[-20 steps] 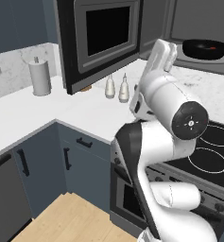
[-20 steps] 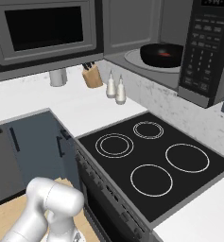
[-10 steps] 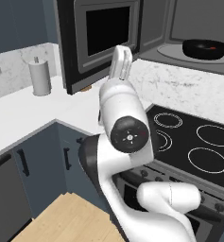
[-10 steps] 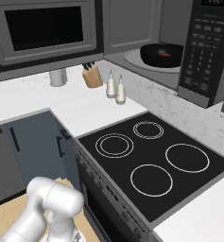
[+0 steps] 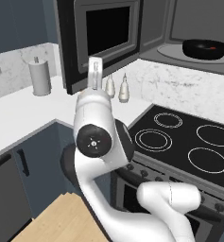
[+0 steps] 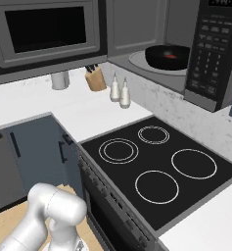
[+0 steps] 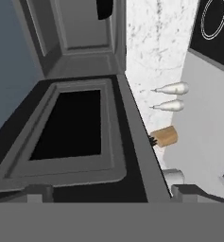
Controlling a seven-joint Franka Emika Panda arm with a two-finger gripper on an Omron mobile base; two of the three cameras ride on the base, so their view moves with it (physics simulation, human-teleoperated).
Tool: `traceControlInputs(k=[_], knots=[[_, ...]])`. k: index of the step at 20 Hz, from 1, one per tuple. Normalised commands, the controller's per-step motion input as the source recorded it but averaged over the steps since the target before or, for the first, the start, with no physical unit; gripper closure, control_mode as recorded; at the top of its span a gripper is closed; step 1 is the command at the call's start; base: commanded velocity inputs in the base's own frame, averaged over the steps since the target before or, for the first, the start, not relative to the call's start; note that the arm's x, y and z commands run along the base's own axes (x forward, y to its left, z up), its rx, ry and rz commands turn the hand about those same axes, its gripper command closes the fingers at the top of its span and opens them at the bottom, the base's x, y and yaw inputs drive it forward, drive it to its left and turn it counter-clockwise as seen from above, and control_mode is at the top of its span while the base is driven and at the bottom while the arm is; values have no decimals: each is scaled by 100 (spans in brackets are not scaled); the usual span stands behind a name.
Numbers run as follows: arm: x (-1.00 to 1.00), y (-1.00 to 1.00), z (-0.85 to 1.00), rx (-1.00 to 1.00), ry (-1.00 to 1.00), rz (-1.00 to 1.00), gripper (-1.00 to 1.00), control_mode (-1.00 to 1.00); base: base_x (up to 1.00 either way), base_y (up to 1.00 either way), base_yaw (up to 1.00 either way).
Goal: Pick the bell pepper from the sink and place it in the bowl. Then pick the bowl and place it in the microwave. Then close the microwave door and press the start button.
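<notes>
Status: one bowl [image 6: 167, 57] loaded in the microwave [image 6: 151, 63], door swung wide, gripper [image 7: 106, 193] empty.

I count one black bowl in the grey-lined cavity, with one small red bell pepper [image 6: 172, 56] inside it (a red speck in both base views). One microwave door [image 5: 108, 33] stands open to the left of the cavity, its window facing me. On the white counter [image 6: 83, 110] I count two shakers [image 6: 120, 93], one knife block [image 6: 96, 80] and one canister [image 5: 40, 77]; the cooktop [image 6: 159, 162] near me has four rings. My gripper's fingertips stand spread wide with nothing between them, just short of the door's frame in the hand view. Open counter lies left of the cooktop; the door's edge overhangs the counter's far side.
</notes>
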Motion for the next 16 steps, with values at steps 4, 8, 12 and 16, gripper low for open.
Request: traceControlInputs(k=[4, 8, 12, 16], knots=[[4, 83, -34, 0, -5, -6, -100, -100, 0, 0, 0], [0, 66, -15, 1, -1, -6, -100, -100, 0, 0, 0], [22, 28, -20, 3, 0, -3, -100, -100, 0, 0, 0], [48, 8, -29, 0, 0, 0, -100, -100, 0, 0, 0]])
